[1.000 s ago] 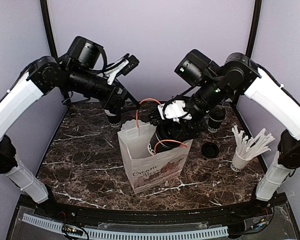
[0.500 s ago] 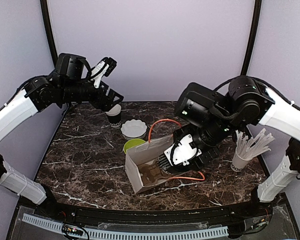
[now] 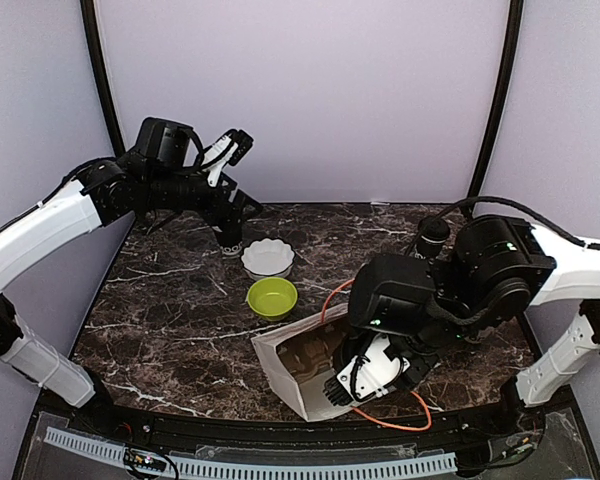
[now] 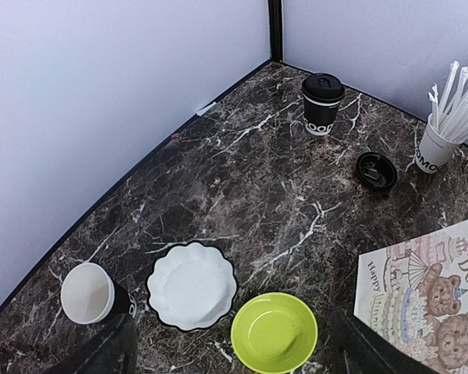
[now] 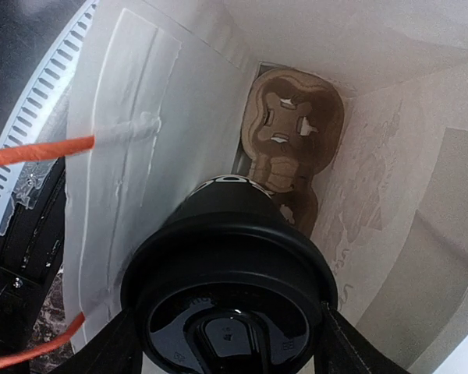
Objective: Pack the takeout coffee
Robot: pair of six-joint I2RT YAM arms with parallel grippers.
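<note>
One coffee point(image 5: 230, 257) sits clamped in our right gripper point(image 5: 226, 347), inside the mouth of the tipped bag point(image 5: 125, 156) on the table point(image 3: 170, 300), with a cardboard carrier point(image 5: 290, 132) deeper in. Our left gripper point(image 4: 230, 362) hangs wide open and empty over the white bowl point(image 4: 191, 284) and green bowl point(image 4: 274, 333).
</note>
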